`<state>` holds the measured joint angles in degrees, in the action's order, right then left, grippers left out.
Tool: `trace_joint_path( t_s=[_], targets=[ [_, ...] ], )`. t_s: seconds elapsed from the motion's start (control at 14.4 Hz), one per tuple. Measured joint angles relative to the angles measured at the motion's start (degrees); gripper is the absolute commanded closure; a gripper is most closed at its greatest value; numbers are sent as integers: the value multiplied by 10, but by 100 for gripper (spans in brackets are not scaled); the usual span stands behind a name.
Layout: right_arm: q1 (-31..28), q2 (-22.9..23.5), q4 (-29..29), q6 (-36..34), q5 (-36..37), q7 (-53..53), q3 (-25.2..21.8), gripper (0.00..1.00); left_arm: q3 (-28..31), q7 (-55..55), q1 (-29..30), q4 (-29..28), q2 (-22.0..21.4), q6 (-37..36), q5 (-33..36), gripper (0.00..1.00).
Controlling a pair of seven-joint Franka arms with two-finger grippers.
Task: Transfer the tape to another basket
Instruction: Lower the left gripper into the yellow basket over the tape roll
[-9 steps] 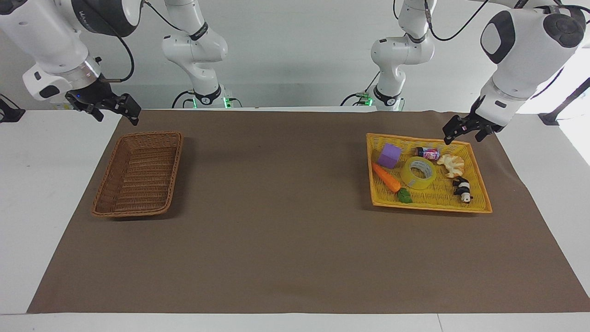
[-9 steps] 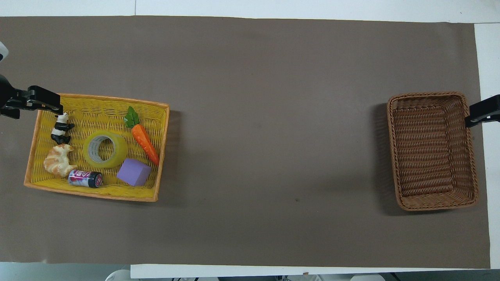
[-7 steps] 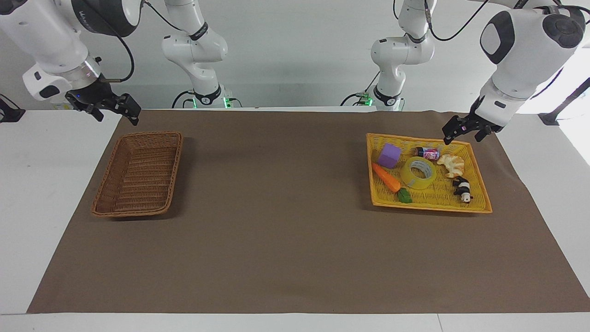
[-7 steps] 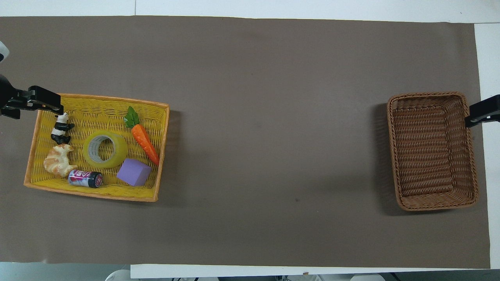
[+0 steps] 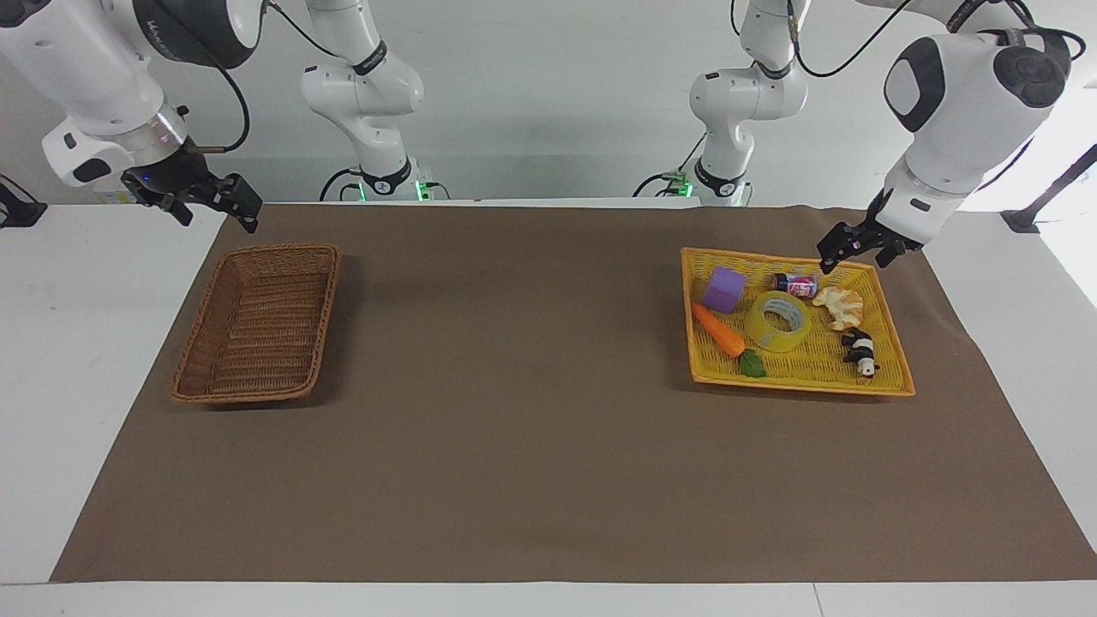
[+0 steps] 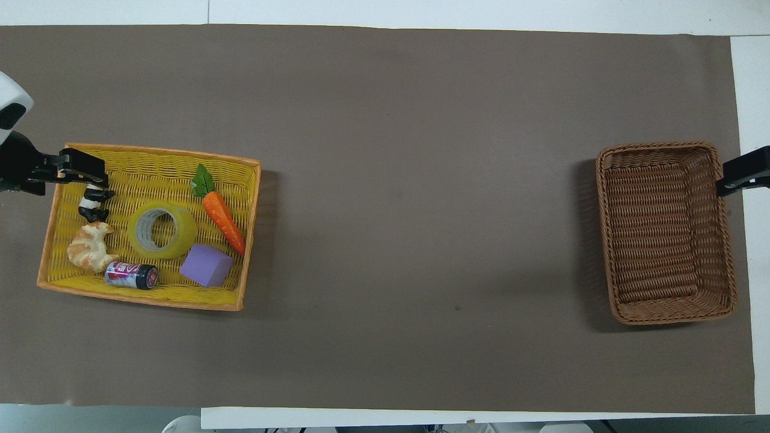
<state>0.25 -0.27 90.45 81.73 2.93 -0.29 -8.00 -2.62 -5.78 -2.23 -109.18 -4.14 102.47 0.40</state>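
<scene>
The yellow tape roll (image 5: 759, 331) with a pale core lies flat in the middle of the yellow tray basket (image 5: 797, 384), also seen in the overhead view (image 6: 184, 232). My left gripper (image 5: 853, 254) is open and empty. It hangs above the tray's edge at the left arm's end (image 6: 84, 171), apart from the tape. The brown wicker basket (image 5: 257, 326) sits empty at the right arm's end (image 6: 662, 234). My right gripper (image 5: 216, 214) is open and empty and waits raised beside that basket (image 6: 743, 171).
The yellow tray (image 6: 144, 297) also holds a toy carrot (image 6: 222, 219), a purple block (image 6: 206, 265), a small can (image 6: 131, 275), a croissant (image 6: 89, 254) and a panda figure (image 6: 93, 204). A brown mat (image 5: 514, 411) covers the table between the baskets.
My left gripper has moved a little inward over the yellow tray's edge, toward the panda. The right arm and the objects have not moved.
</scene>
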Motion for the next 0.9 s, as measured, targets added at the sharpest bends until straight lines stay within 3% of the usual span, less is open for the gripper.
trace_joint_path(
  t_s=[0.49,0.9],
  targets=[
    [0,0,0,0,0,0,0,0,2,30,36,-186,-21,162,0,0],
    [0,0,0,0,0,0,0,0,1,31,36,-230,-4,208,0,5]
  ],
)
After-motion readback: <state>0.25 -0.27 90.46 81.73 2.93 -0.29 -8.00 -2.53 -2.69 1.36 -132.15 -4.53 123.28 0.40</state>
